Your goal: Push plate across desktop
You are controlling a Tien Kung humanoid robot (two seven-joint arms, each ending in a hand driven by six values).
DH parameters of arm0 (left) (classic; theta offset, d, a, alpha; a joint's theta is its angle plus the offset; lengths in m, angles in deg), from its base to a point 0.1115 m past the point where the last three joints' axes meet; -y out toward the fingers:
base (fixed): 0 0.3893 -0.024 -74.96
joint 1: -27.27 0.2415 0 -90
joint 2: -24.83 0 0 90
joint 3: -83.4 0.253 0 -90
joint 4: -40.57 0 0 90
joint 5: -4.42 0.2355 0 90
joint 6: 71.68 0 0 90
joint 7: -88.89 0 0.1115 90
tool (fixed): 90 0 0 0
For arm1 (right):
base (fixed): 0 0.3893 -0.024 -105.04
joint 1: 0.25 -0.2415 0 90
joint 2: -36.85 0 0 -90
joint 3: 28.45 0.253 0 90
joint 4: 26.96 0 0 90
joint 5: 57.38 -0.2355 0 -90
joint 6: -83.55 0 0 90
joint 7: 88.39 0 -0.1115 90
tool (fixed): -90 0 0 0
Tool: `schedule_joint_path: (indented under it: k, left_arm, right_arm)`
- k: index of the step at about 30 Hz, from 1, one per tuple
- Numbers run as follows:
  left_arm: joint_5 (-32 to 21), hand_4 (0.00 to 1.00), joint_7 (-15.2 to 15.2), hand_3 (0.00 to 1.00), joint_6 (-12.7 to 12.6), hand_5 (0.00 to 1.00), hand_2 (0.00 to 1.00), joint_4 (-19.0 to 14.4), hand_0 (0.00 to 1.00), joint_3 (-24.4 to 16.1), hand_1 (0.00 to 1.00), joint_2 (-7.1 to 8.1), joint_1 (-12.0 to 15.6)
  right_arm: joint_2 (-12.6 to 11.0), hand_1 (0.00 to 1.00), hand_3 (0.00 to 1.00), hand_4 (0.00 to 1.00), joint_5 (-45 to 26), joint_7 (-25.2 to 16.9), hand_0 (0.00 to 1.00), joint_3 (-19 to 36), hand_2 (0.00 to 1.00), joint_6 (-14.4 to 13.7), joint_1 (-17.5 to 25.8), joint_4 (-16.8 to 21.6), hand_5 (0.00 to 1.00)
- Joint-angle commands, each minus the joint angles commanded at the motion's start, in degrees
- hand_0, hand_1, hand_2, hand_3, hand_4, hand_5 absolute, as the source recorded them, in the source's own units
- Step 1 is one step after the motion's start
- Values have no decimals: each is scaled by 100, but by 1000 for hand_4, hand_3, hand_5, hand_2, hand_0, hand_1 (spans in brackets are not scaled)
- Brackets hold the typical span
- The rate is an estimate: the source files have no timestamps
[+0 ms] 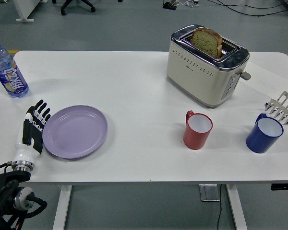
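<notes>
The left hand point(32, 128) lies on the counter point(134, 91) near its front left corner, with the black arm coming up from the lower left corner of the view. The hand is flat and stretched, the wrist near the counter's front edge and the fingers point(40, 109) pointing away from the robot. The fingers are straight and slightly spread, and they hold nothing. The inner side of the hand is against the left rim of the purple plate point(75, 131). The plate lies flat on the left part of the counter, closer to the front edge than to the far edge, and it carries nothing. A plastic bottle point(7, 71) with a blue cap stands at the far left edge, apart from the hand. On the right half stands a cream toaster point(204, 69) with a slice of bread point(207, 41) in its slot, and in front of it a red mug point(197, 130) and a blue mug point(264, 133). A metal rack point(282, 108) is at the right edge.
</notes>
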Motion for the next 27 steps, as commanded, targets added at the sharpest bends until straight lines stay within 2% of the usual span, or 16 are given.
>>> schedule_joint_path:
  k: [11,20,27]
  left_arm:
    - [-29,481,-37,886,-13,998,929,-48,913,73,927,-84,-89]
    - [-43,479,-89,885,-31,998,929,-10,912,144,926,-252,-170]
    - [-67,480,-123,885,-45,998,928,9,912,247,925,-321,-214]
  right_arm:
    - [2,544,615,132,-15,-4,600,-44,640,5,-36,0,361]
    - [1,544,615,132,-1,-10,600,-59,640,10,-57,0,361]
    - [-3,543,615,132,7,-11,600,-65,640,13,-66,0,361]
